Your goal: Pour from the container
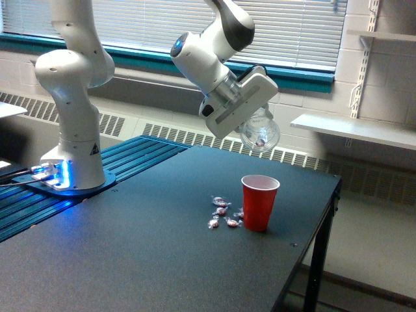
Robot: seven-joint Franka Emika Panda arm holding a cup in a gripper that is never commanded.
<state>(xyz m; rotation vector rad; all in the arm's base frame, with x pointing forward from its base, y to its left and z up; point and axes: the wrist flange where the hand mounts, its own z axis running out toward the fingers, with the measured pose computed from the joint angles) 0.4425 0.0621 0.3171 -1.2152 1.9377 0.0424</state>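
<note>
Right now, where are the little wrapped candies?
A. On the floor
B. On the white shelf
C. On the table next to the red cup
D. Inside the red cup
C: the wrapped candies lie scattered on the dark table just to the exterior view's left of the red cup, near its base.

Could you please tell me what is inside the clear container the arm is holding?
One small reddish piece shows through the container, tilted above the red cup; the pincer covers its back.
</note>
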